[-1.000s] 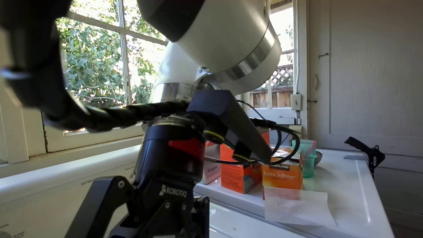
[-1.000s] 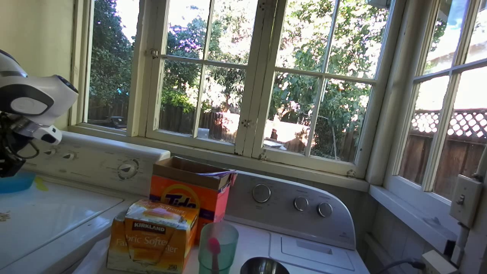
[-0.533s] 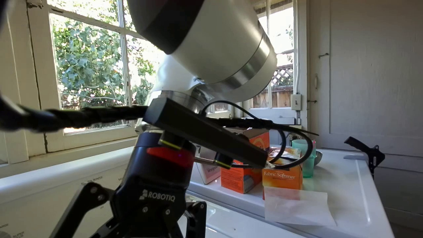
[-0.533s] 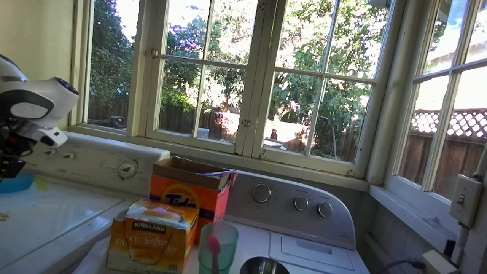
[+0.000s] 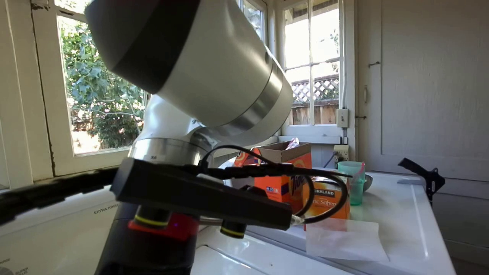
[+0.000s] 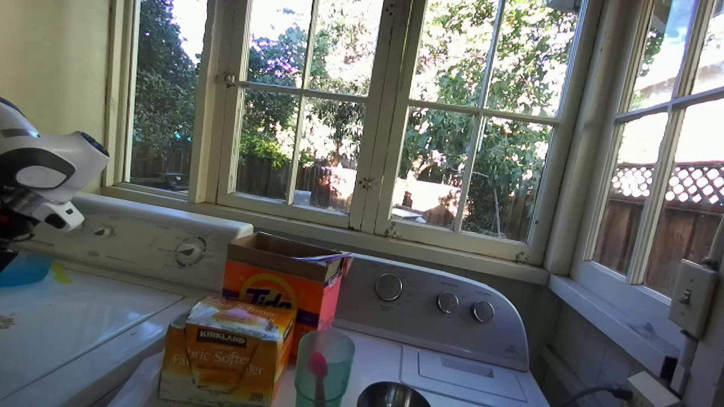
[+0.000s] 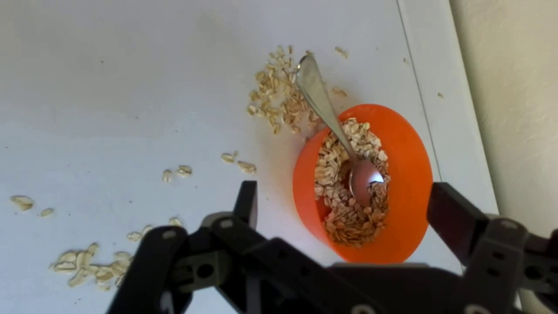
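In the wrist view my gripper [image 7: 344,198] is open and holds nothing. Its two black fingers stand wide apart on either side of an orange bowl [image 7: 409,174], with no clear contact visible. The bowl holds rolled oats [image 7: 353,229]. A metal spoon [image 7: 320,102] rests with its head in the oats and its handle leaning out over the rim. Loose oats [image 7: 279,91] lie on the white surface beside the bowl. In an exterior view the gripper's dark body [image 5: 149,248] is at the lower edge, its fingers out of frame. The orange bowl is not visible in either exterior view.
A Tide box [image 6: 271,288], a Kirkland fabric softener box [image 6: 226,356], a green cup [image 6: 334,362] and a metal bowl [image 6: 393,395] stand to one side. A blue object [image 6: 22,270] is at the left edge. A white sheet [image 5: 345,240] lies on the machine top. Windows are behind.
The arm and gripper have moved lower and leftward in both exterior views. The gripper fingers, visible earlier, are now below the frame. The boxes and cup have not moved.
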